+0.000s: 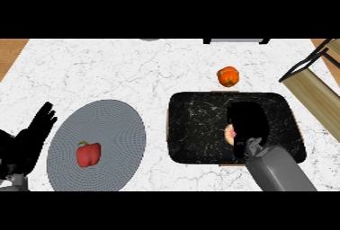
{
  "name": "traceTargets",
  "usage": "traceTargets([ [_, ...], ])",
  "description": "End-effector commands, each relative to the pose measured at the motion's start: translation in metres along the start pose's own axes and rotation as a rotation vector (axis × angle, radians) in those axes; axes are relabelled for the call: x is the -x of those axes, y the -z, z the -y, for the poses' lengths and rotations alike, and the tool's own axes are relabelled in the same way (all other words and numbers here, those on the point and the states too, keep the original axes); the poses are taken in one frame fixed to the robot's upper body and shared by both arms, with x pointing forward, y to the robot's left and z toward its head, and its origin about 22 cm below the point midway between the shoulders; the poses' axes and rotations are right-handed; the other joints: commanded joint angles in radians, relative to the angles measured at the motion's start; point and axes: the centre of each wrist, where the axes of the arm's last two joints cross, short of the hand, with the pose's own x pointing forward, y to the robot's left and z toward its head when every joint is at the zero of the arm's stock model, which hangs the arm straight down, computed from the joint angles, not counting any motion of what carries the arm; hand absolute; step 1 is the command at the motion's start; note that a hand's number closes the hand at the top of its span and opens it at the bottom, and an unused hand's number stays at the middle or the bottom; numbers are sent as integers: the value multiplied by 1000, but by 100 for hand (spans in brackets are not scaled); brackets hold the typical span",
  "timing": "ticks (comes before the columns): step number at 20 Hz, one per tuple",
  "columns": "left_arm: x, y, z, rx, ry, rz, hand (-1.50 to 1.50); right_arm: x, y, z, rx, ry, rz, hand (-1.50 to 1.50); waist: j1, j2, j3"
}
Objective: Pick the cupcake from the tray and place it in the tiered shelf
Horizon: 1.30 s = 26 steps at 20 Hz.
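Note:
The black marbled tray lies at centre right of the white counter. My right hand hangs over its right half, fingers pointing away and bent down over the cupcake, of which only a pink and tan sliver shows at the hand's left edge. Whether the fingers touch the cupcake is hidden. The tiered shelf, wooden with black bars, stands at the right edge. At the left edge my left hand rests open, fingers up.
A grey round placemat lies left of the tray with a red bell pepper on it. An orange bell pepper sits on the counter just beyond the tray. Wooden edging shows at the far left corner.

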Motion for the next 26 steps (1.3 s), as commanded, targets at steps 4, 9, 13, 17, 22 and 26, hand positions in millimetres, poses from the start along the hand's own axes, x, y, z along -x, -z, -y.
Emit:
traceTargets([
  [4, 2, -3, -7, -11, 5, -3, 0, 18, -2, 28, 132, 144, -196, 150, -10, 5, 4],
  [9, 1, -10, -10, -3, 5, 6, 0, 80, 34, 51, 172, 427, -636, 150, 4, 9, 5],
  [13, -2, 2, -9, -17, -6, -17, 0, 75, 25, 93, 274, 456, -665, 150, -5, 6, 4],
  [17, -8, -4, -17, -13, 3, -24, 0, 72, -15, 103, 375, 549, -688, 150, -14, 0, 4],
  [22, 7, -16, -3, -9, 4, -23, 0, 79, -42, 158, 500, 745, -672, 150, -5, 0, 4],
  [26, 4, -11, -8, -20, 16, -13, 0, 62, -90, 184, 616, 840, -665, 150, -12, -4, 3],
])
